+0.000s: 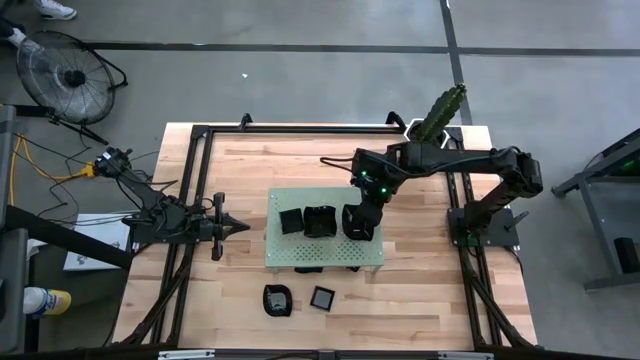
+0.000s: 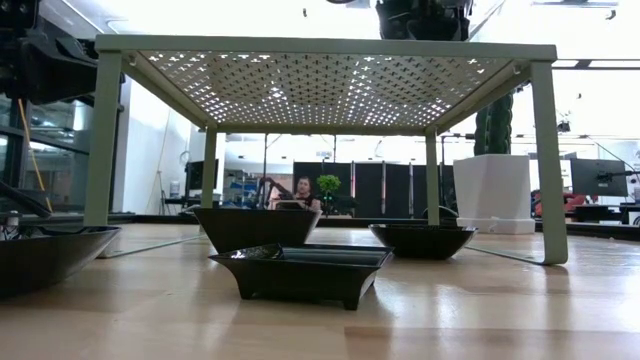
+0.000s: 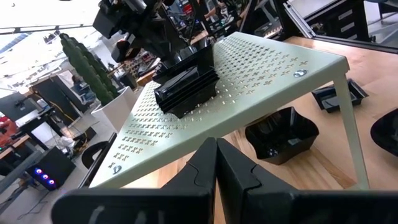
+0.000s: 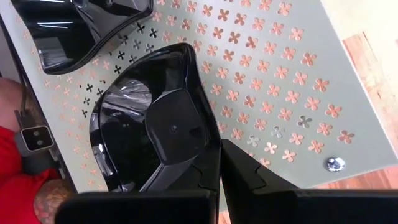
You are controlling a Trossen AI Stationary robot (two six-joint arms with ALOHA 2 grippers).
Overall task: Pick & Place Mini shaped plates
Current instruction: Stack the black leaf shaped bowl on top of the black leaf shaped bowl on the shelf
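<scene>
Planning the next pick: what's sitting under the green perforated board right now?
Under the green perforated board, the low view shows two black dishes on the wood: a deep one and a shallow one. Anything behind them is hidden.

Left fingers (image 3: 216, 163) closed, right fingers (image 4: 219, 163) closed

No text, label, brand, number or sign can be read in any of the views: not on the green perforated board (image 1: 325, 250), the black dishes (image 2: 302, 270), the white pot (image 2: 492, 192) or the bench (image 1: 420, 290).
</scene>
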